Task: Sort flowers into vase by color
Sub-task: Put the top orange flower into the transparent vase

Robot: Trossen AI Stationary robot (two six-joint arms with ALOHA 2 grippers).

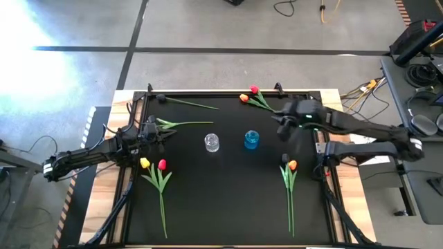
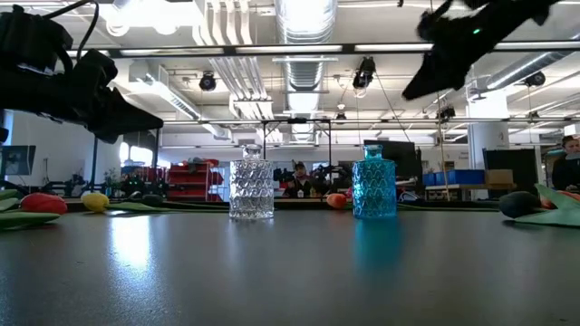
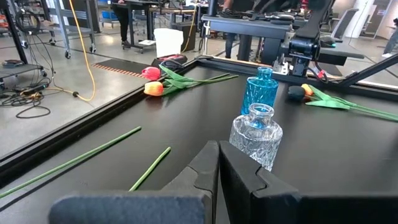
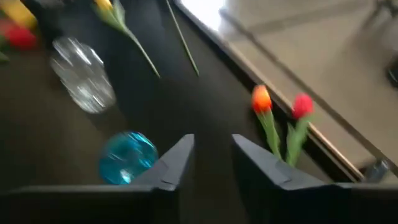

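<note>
Currently my right gripper (image 1: 282, 124), jaws parted and empty, hovers near the orange and red tulip pair (image 1: 249, 95) at the far edge; stems trail toward me, so right arm is nearer.

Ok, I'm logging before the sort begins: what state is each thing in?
Clear vase: upright, empty.
Blue vase: upright, empty.
Flowers: all lying flat on the table, none in a vase.
Left pincer: shut, empty.
Right pincer: open, empty, above the table.

Bright overhead strip lighting; glare whitens the floor (image 1: 28, 34); right wrist view motion-blurred beyond its fingers (image 4: 174, 163).
</note>
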